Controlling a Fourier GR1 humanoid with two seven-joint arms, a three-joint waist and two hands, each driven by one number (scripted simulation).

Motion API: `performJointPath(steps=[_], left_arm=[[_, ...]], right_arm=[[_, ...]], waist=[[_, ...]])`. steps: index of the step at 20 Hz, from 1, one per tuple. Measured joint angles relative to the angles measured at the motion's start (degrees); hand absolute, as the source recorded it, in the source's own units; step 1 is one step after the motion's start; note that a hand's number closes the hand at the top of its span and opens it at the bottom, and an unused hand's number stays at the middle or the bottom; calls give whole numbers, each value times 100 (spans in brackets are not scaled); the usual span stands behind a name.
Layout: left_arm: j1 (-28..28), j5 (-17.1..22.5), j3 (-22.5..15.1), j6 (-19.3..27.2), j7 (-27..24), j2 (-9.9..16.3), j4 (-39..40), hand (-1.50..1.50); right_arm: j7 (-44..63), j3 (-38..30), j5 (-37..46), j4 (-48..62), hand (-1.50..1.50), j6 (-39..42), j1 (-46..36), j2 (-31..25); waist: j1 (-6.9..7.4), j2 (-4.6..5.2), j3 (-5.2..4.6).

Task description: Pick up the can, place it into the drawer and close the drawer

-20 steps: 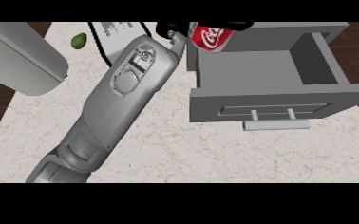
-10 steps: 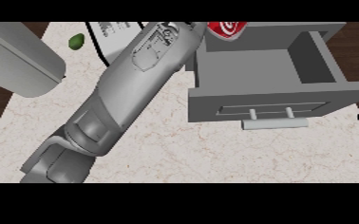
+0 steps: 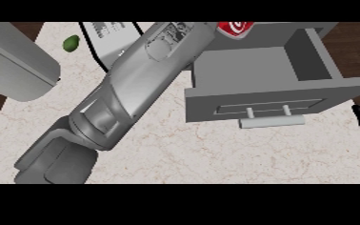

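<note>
The red can shows only as a red and white patch at the picture's top edge, above the back left corner of the open grey drawer. My left forearm runs from the lower left up to the can. It hides nearly all of my left hand, which is curled round the can. The drawer's inside is bare and its handle faces the front. A bit of my right hand shows at the right edge.
A grey rounded shape fills the left edge. A small green fruit lies at the back left, next to a white flat item with dark edges. The marbled counter spreads in front of the drawer.
My left arm has swung to the right and farther away, carrying the can from beside the drawer's left wall to above the drawer's back corner.
</note>
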Motion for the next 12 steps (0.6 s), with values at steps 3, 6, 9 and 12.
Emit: performJointPath(steps=[3, 6, 9, 12], left_arm=[[57, 207, -201, 27, -225, 0, 212, 150], [-25, 335, -388, 125, -367, -1, 397, 150], [-13, 446, -537, 237, -541, 0, 566, 150], [49, 559, -719, 298, -701, 0, 666, 150]], right_arm=[[7, 36, 50, 39, -150, -29, -119, -9], [-9, -7, 34, 159, -150, -34, -238, -54], [-93, 28, 84, 248, -150, -35, -251, -19], [-9, 82, 138, 220, -150, -94, -358, -13]], waist=[[-46, 15, 2], [-80, 24, 3], [-124, 37, 4], [-157, 48, 4]])
